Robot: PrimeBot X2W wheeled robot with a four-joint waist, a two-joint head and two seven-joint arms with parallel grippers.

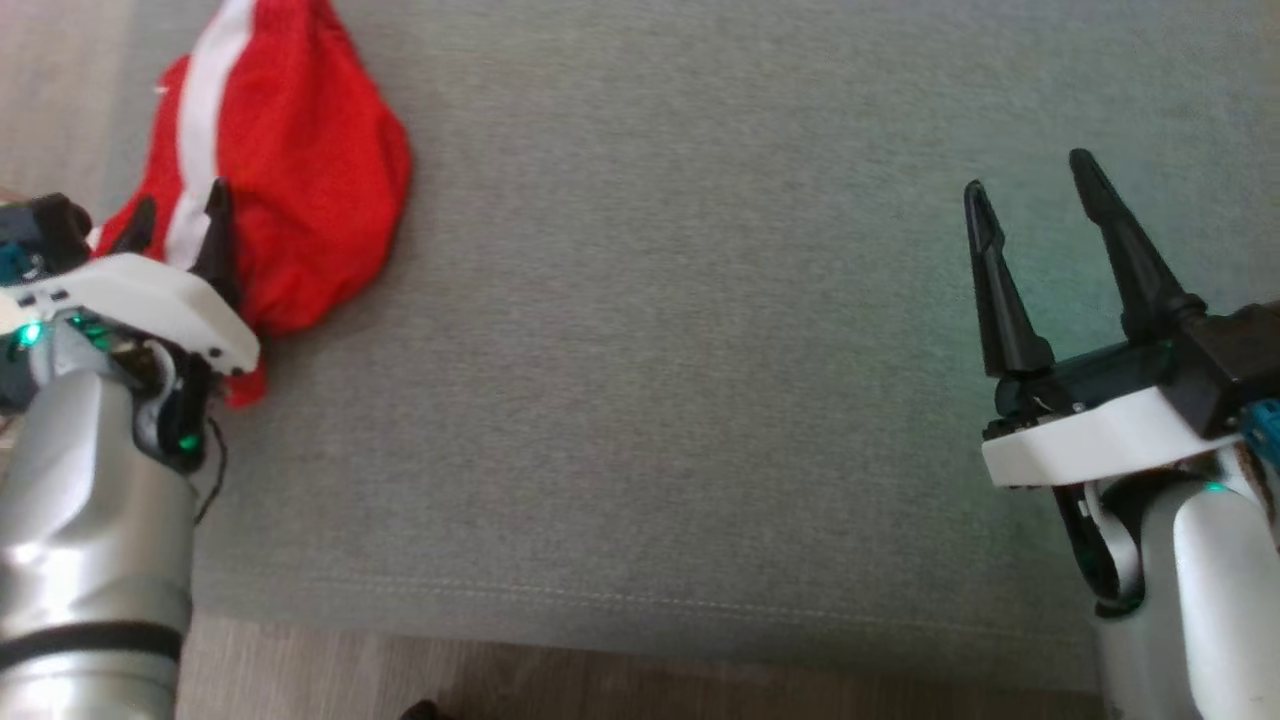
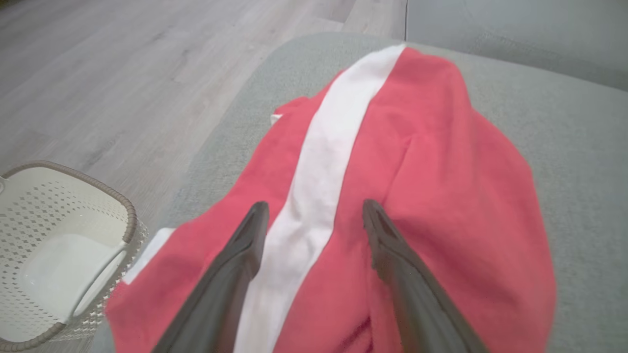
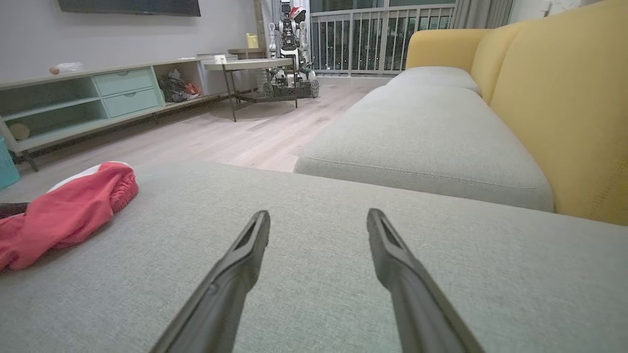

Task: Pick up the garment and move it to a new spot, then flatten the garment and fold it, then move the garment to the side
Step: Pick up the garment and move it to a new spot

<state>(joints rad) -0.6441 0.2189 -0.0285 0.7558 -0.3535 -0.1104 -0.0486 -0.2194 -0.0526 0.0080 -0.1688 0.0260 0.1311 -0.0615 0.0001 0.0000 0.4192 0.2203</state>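
Observation:
The garment [image 1: 290,170] is red with a white stripe and lies bunched at the far left of the grey cushion [image 1: 700,350]. My left gripper [image 1: 178,212] hovers open over its near edge. In the left wrist view the two fingers straddle the white stripe of the garment [image 2: 417,162], and the left gripper [image 2: 314,213] holds nothing. My right gripper [image 1: 1030,185] stands open at the right, far from the cloth, over bare cushion. The right wrist view has the right gripper [image 3: 318,223] open, with the garment [image 3: 64,215] off at the left.
A white perforated basket [image 2: 64,245] stands on the wooden floor beside the cushion's left end. A second grey cushion [image 3: 422,137] and a yellow sofa back [image 3: 564,98] lie beyond the right gripper. The cushion's front edge [image 1: 650,610] runs near the bottom of the head view.

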